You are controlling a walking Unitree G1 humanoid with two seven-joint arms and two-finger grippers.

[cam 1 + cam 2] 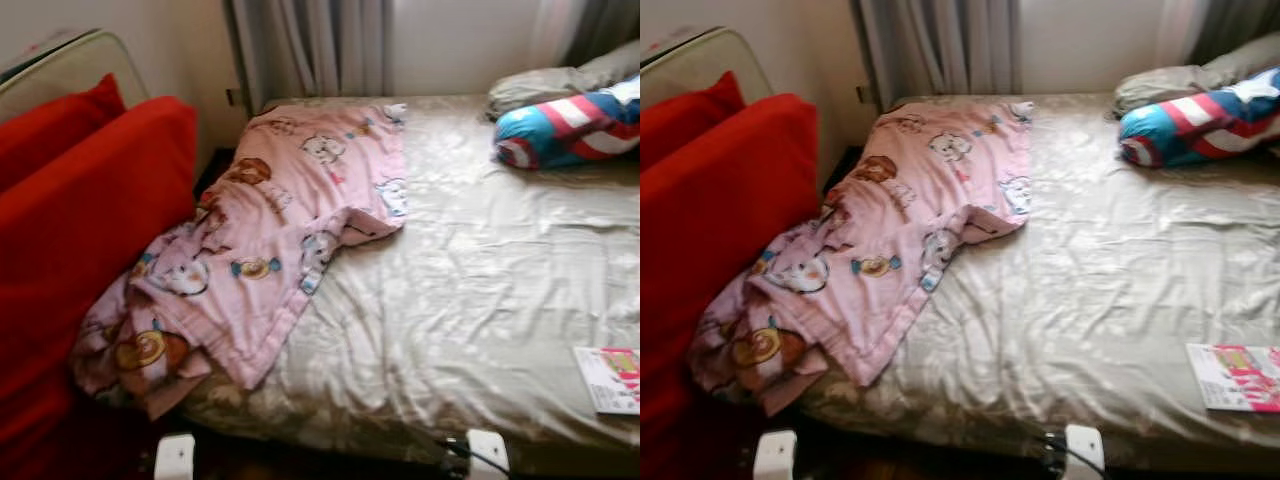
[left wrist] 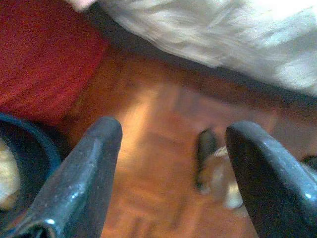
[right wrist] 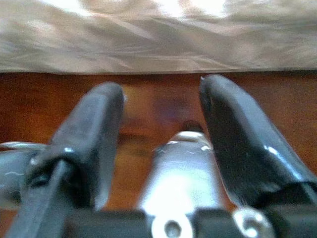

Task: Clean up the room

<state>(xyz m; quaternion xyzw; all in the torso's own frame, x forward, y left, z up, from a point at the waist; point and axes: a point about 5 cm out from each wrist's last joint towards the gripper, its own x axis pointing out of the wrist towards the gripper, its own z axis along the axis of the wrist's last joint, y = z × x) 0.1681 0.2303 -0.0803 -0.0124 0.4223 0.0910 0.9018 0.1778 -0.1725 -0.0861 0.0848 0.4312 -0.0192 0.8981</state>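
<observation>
- Pink blanket (image 1: 270, 230): crumpled over bed's (image 1: 470, 300) left edge, touching red sofa (image 1: 80, 230); bare sheet right.
- Magazine (image 1: 608, 380): near right corner.
- Left gripper (image 2: 171, 148), right gripper (image 3: 161, 106): fingers spread, empty, above wood floor (image 2: 148, 163).

Beige-sheeted bed (image 1: 480, 300) beside grey curtains (image 1: 310, 45), wooden floor (image 2: 148, 163).

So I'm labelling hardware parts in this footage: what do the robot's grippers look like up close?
The left gripper has two long, glossy black fingers, rounded at the tips. The right gripper has the same black fingers, with a shiny silver metal part between their bases, bolts at the base, and a thin black cable along one finger.
</observation>
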